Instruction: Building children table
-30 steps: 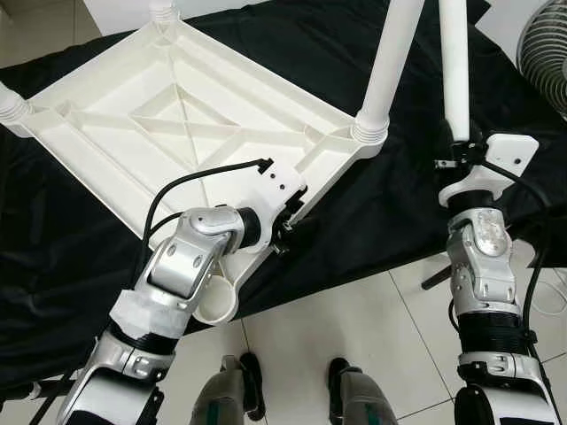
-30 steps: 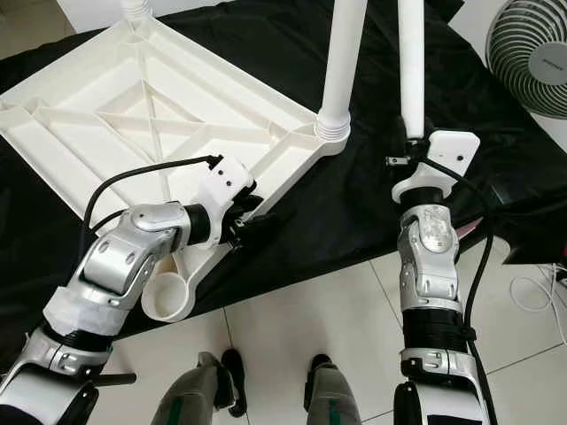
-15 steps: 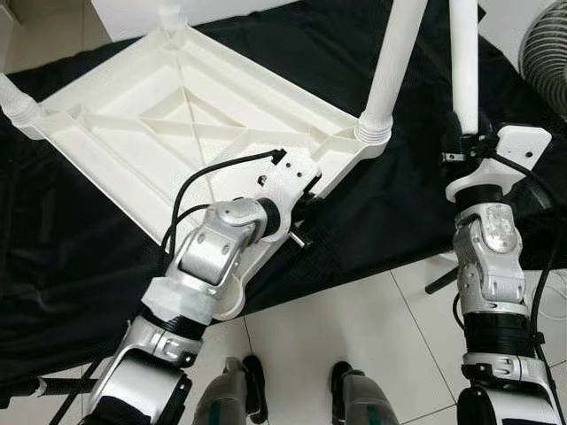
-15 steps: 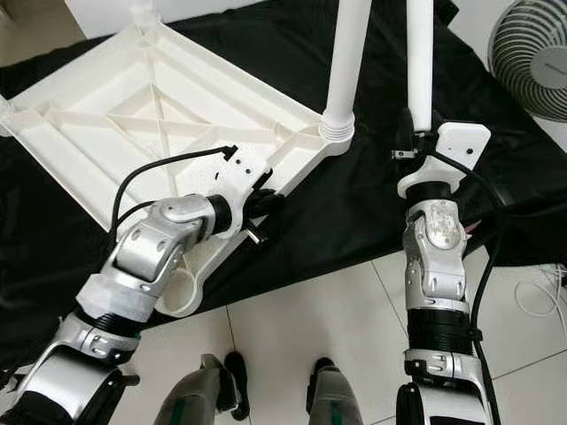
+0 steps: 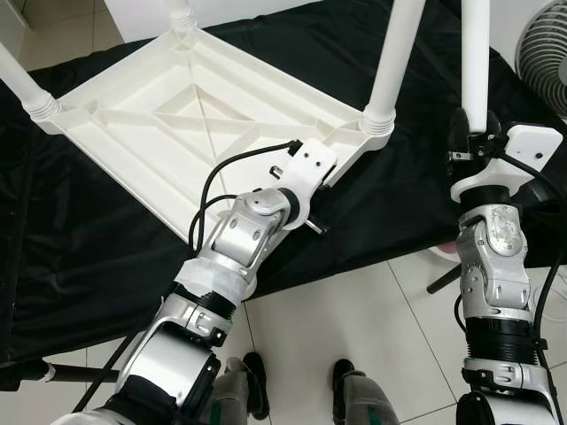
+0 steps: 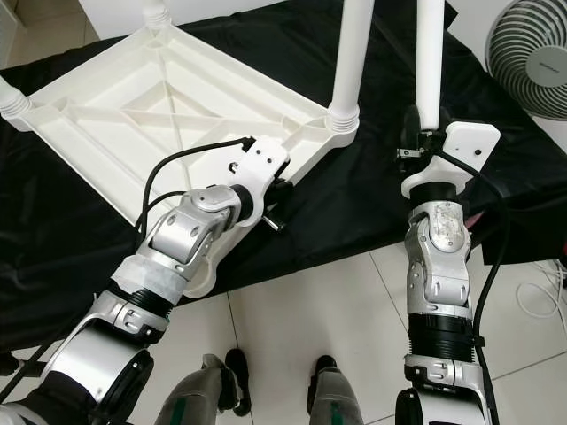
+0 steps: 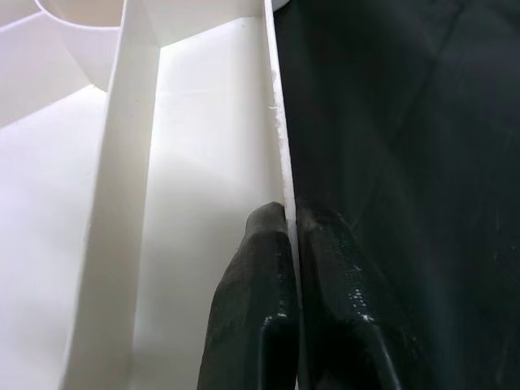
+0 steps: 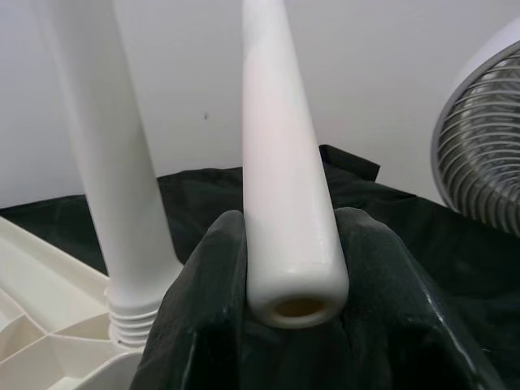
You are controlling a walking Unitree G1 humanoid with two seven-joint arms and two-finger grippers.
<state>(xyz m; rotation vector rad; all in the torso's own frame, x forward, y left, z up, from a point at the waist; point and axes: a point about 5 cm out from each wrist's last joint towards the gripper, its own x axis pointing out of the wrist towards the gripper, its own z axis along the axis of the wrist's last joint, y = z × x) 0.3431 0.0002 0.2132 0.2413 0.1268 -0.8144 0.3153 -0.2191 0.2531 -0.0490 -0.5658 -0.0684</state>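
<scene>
A wide black cloth (image 5: 399, 204) is spread over a table, and on it a white plastic children's tabletop (image 5: 195, 124) is laid upside down, its ribbed underside facing up. Three white tubular plastic legs are seen already standing in its corner sockets: one at the near right corner (image 5: 390, 62), one at the far corner (image 5: 182, 11) and one at the left corner (image 5: 22, 84). The near corner socket is hidden behind the silver left arm.

A round grey fan (image 6: 529, 55) is seen at the right edge, beyond the cloth.

The thin near rim of the tabletop (image 7: 276, 146) is pinched by the left gripper (image 7: 291, 244), its two black fingers (image 7: 252, 292) clamped on either side of the white wall, one inside the tabletop and one outside against the cloth.

A separate loose white plastic leg (image 8: 284, 179) is held roughly upright by the right gripper (image 8: 292, 260), well apart from the tabletop and to the right of the seated near-right leg. It is gripped near its open hollow end, the black fingers (image 8: 207, 317) closed against both sides of the tube.
</scene>
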